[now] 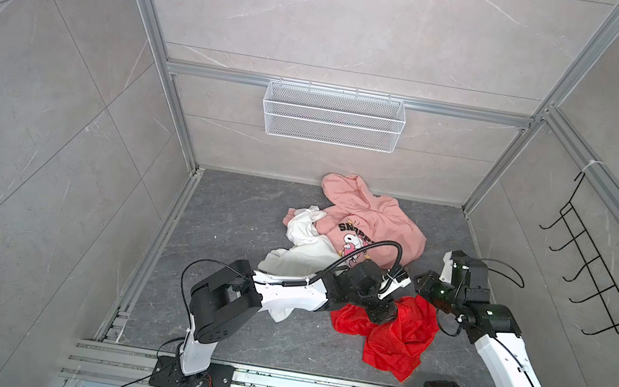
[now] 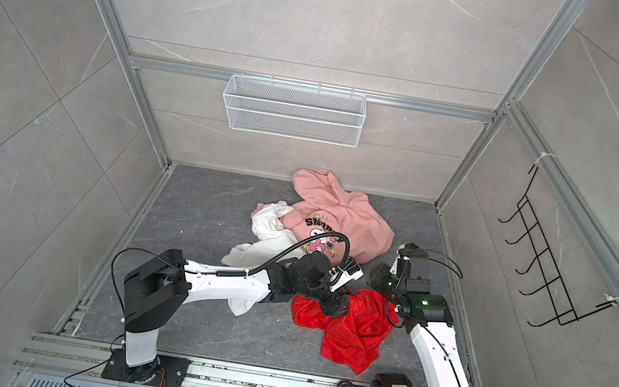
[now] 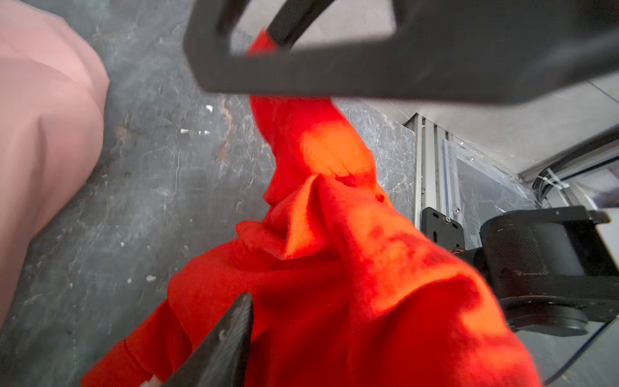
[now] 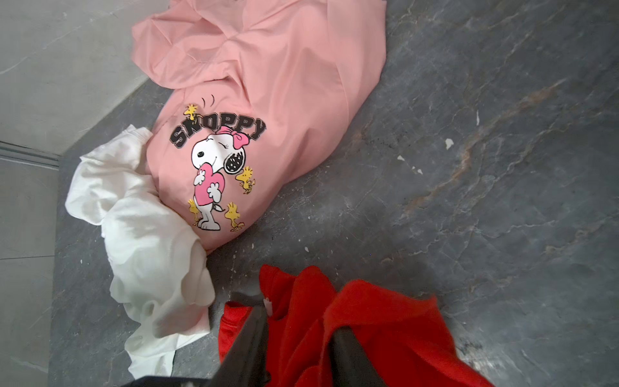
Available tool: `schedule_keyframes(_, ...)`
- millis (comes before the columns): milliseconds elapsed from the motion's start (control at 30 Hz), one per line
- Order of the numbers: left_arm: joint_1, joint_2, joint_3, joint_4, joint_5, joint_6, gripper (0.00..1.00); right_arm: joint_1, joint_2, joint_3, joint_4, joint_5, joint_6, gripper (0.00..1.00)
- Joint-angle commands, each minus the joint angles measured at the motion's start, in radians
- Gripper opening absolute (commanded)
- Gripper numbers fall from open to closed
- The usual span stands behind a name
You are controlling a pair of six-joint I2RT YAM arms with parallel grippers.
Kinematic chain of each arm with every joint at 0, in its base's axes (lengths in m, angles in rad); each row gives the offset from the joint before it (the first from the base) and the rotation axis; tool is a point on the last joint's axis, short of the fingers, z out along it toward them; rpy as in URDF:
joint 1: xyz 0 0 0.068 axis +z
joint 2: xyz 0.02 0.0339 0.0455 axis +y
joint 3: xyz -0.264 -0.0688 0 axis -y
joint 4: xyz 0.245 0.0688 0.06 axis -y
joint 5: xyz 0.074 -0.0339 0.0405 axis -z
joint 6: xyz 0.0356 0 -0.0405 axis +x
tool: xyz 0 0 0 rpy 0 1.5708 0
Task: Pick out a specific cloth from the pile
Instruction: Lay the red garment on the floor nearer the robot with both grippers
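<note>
The cloth (image 1: 398,339) (image 2: 357,332), bright red and crumpled, lies on the dark floor at the front right, apart from the rest of the pile. There the white garment (image 1: 308,240) (image 4: 144,234) leans on the pink hoodie (image 1: 379,218) (image 4: 284,83). My left gripper (image 1: 381,313) (image 3: 309,351) hangs over the cloth's left part. One of its fingers (image 3: 227,341) shows, set wide, while red fabric (image 3: 335,268) hides the other. My right gripper (image 1: 421,288) (image 4: 301,321) stands at the cloth's far edge, fingers apart, with a red fold (image 4: 385,318) loose between them.
A white wire basket (image 1: 332,116) hangs on the back wall, and a black hook rack (image 1: 598,270) on the right wall. Aluminium rails (image 1: 269,382) run along the front by both arm bases. Walls close in the floor on three sides.
</note>
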Motion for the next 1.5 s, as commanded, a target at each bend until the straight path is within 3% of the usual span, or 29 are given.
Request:
schedule_keyframes(0,0.008,-0.065,0.063,-0.260,-0.041,0.079,0.71,-0.004,-0.018,0.040,-0.090,-0.012,-0.028,0.36)
schedule_keyframes(67,0.012,-0.082,0.093,-0.357,-0.048,0.086,0.77,-0.005,-0.020,0.055,-0.111,-0.021,-0.034,0.37)
schedule_keyframes(133,0.016,-0.097,0.113,-0.428,-0.090,0.077,0.94,-0.004,-0.019,0.068,-0.130,-0.042,-0.036,0.38)
schedule_keyframes(167,0.017,-0.107,0.114,-0.439,-0.119,0.063,0.95,-0.004,-0.018,0.072,-0.135,-0.054,-0.036,0.38)
schedule_keyframes(333,0.026,-0.152,0.097,-0.431,-0.121,0.034,0.96,-0.004,-0.015,0.076,-0.165,-0.152,-0.025,0.39)
schedule_keyframes(533,0.028,-0.232,0.065,-0.438,-0.117,0.022,0.96,0.006,-0.009,0.042,-0.193,-0.238,-0.006,0.32)
schedule_keyframes(667,0.039,-0.317,0.018,-0.456,-0.142,0.020,0.96,0.066,-0.014,-0.006,-0.216,-0.164,0.008,0.27)
schedule_keyframes(767,0.058,-0.375,-0.016,-0.459,-0.163,0.013,0.96,0.174,0.000,-0.069,-0.167,-0.106,0.077,0.22)
schedule_keyframes(900,0.084,-0.417,-0.044,-0.451,-0.166,-0.001,0.96,0.311,0.074,-0.218,0.001,-0.075,0.207,0.22)
schedule_keyframes(1067,0.089,-0.423,-0.066,-0.419,-0.167,-0.020,0.96,0.394,0.212,-0.381,0.263,-0.048,0.322,0.22)
schedule_keyframes(1267,0.094,-0.429,-0.088,-0.412,-0.175,-0.023,0.96,0.508,0.373,-0.389,0.381,0.005,0.369,0.23)
schedule_keyframes(1467,0.121,-0.461,-0.150,-0.365,-0.187,-0.045,0.95,0.588,0.392,-0.380,0.388,0.040,0.416,0.25)
